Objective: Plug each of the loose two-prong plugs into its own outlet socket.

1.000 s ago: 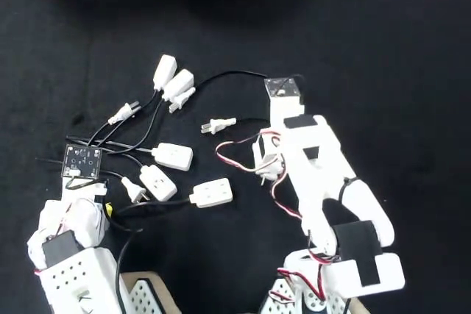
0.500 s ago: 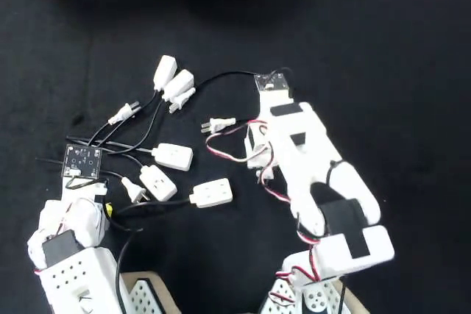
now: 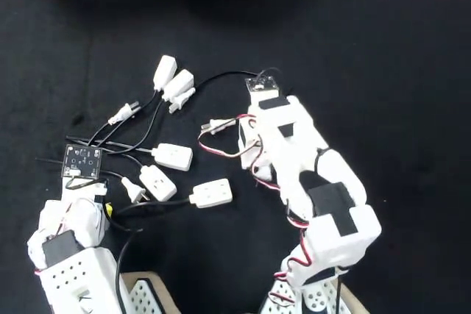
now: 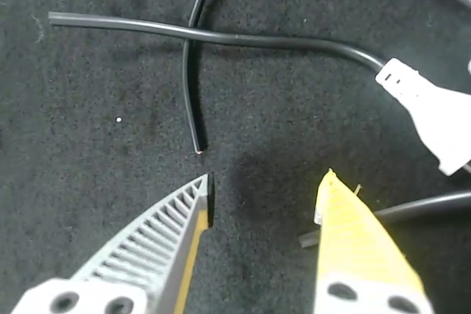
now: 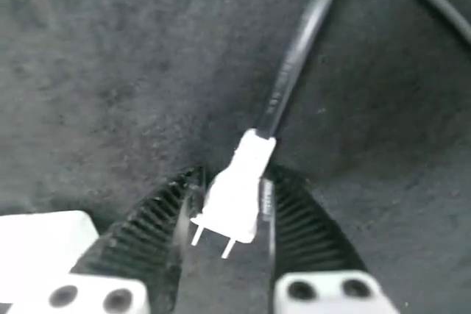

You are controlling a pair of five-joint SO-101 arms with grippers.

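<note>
Pinching the plug (image 5: 234, 198) in my right gripper (image 5: 229, 179), prongs (image 5: 213, 239) toward my wrist, cord (image 5: 294, 64) trailing ahead. It seems light, hard, slick plastic; holding its flat body sides, not prongs or cord, looks safest.

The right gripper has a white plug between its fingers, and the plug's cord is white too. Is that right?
Almost, but the cord is black, not white. The right wrist view shows the white plug between the fingers of the right gripper, prongs pointing back toward the camera, with its black cord running away across the dark table.
</note>
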